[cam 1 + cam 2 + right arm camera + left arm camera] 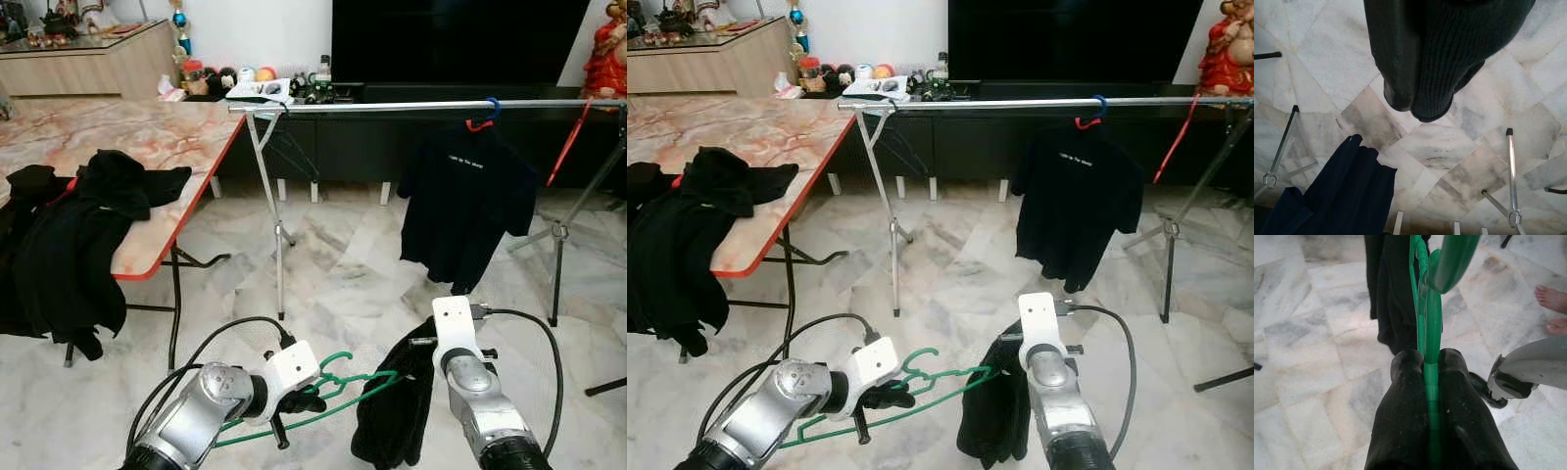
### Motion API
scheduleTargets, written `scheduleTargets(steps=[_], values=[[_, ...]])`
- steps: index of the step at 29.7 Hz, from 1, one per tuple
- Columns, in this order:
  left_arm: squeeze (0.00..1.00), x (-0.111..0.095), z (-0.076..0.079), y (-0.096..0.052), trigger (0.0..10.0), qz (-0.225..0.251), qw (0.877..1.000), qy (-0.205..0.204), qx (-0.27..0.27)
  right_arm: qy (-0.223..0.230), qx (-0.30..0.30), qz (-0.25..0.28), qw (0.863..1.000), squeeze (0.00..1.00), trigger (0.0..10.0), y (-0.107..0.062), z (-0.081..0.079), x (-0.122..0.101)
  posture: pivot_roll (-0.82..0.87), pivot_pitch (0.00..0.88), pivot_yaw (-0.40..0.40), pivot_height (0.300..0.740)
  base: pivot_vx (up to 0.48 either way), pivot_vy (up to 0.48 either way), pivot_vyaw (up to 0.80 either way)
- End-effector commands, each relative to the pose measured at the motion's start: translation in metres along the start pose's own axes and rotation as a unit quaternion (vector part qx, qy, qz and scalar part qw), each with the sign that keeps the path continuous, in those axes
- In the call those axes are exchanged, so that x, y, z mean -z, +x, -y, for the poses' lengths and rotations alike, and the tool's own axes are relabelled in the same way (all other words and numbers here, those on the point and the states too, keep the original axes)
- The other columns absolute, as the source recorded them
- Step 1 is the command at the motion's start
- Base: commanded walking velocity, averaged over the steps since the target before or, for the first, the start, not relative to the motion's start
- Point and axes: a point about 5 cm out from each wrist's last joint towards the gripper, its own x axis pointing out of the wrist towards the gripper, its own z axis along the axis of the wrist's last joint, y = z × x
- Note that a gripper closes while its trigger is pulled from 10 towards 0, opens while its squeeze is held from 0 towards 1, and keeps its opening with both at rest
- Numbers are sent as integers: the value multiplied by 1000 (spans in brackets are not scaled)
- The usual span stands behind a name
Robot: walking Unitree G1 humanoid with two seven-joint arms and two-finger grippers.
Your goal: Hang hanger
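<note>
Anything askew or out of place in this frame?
Yes: dark clothes lie heaped on the marble table, spilling over its edge. The dark garment on the green hanger sags bunched to one side, not spread.

Floor (353, 264): pale marble tiles with grey veining, brightly lit.
Worktop (147, 147): stood at the left, marble-patterned top with a red edge, on black folding legs.
Back wall (265, 29): white, with a large dark screen (451, 39) before it.
Low cabinet (411, 137): dark, ran beneath the screen.
Sideboard (88, 64): light wood, glossy top, in the far left corner.
</note>
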Motion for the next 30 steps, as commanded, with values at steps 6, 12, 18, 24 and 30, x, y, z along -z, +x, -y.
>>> scheduleTargets(steps=[6, 12, 18, 24, 30], values=[[0, -11, -6, 1, 10000, 37, 999, -6, -18, 13, -3, 20, 1000, 0, 10000, 0, -3, -13, 63, 40, 50, 740, 0, 0, 0], [0, -18, -6, 2, 10000, 65, 997, -25, -27, 32, -13, 20, 999, 0, 10000, -1, -6, -14, 63, 40, 50, 740, 0, 0, 0], [0, -23, -2, 5, 10000, 84, 995, -38, -22, 41, -18, 10, 999, 0, 10000, -2, -4, -9, 61, 40, 48, 740, 0, 0, 0], [0, -20, -2, 5, 10000, 72, 997, -31, -23, 40, -5, 10, 999, 0, 10000, -1, 2, -9, 63, 41, 50, 740, 0, 0, 0], [0, -11, -3, 4, 10000, 40, 999, -12, -32, 20, 11, 14, 1000, 0, 10000, 0, 9, -10, 62, 40, 50, 740, 0, 0, 0]])
